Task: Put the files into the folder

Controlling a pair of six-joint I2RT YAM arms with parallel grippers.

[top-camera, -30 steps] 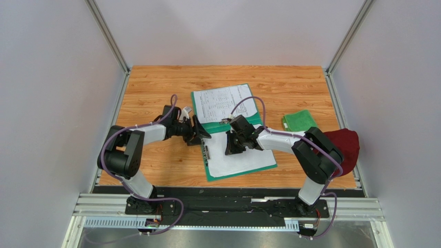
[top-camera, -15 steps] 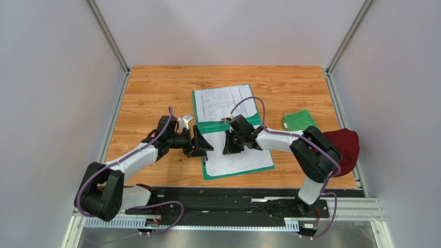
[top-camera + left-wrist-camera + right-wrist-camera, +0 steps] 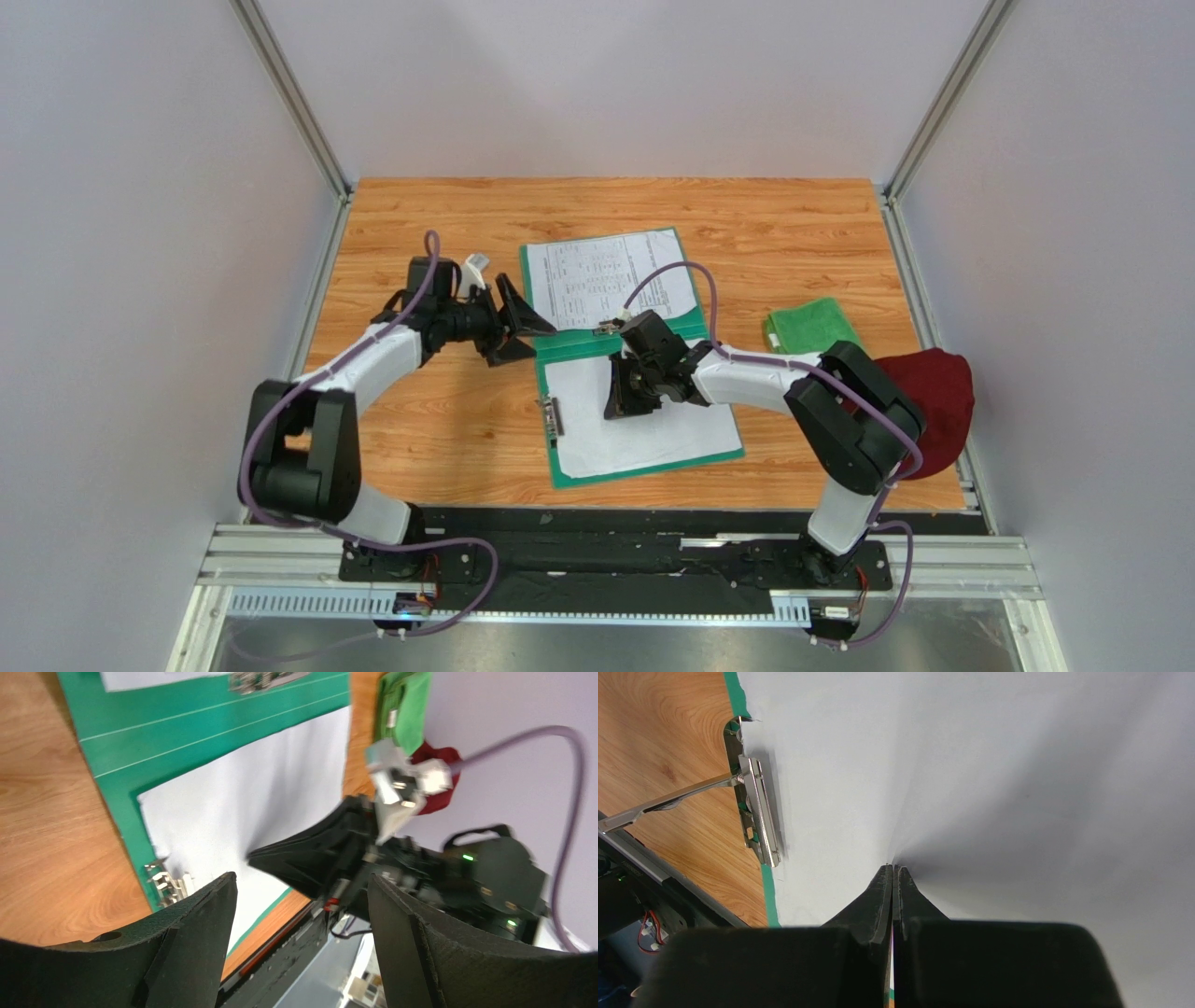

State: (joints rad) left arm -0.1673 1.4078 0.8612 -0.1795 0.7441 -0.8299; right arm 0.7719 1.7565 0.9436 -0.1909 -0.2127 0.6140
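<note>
The teal-green folder [image 3: 544, 367] lies open in the middle of the table. A printed sheet of the files [image 3: 606, 280] rests on its far half. A blank white sheet [image 3: 659, 427] covers its near half, beside the metal clip [image 3: 551, 417]. My right gripper [image 3: 624, 396] is shut, with its tips [image 3: 893, 869] pressed onto the white sheet [image 3: 1018, 777], which creases there. My left gripper [image 3: 516, 331] is open and empty at the folder's left edge. The left wrist view shows the folder [image 3: 175, 735], the white sheet [image 3: 267, 791] and the right gripper beyond my left gripper [image 3: 300, 882].
A small bright green cloth [image 3: 811, 326] lies right of the folder. A dark red cloth [image 3: 943, 395] sits at the table's right edge behind the right arm. Grey walls close in the table on three sides. The clip's lever [image 3: 675, 799] sticks out over the wood.
My left arm rose at the folder's left edge, and its jaws spread a little wider. The right gripper stayed pressed on the white sheet.
</note>
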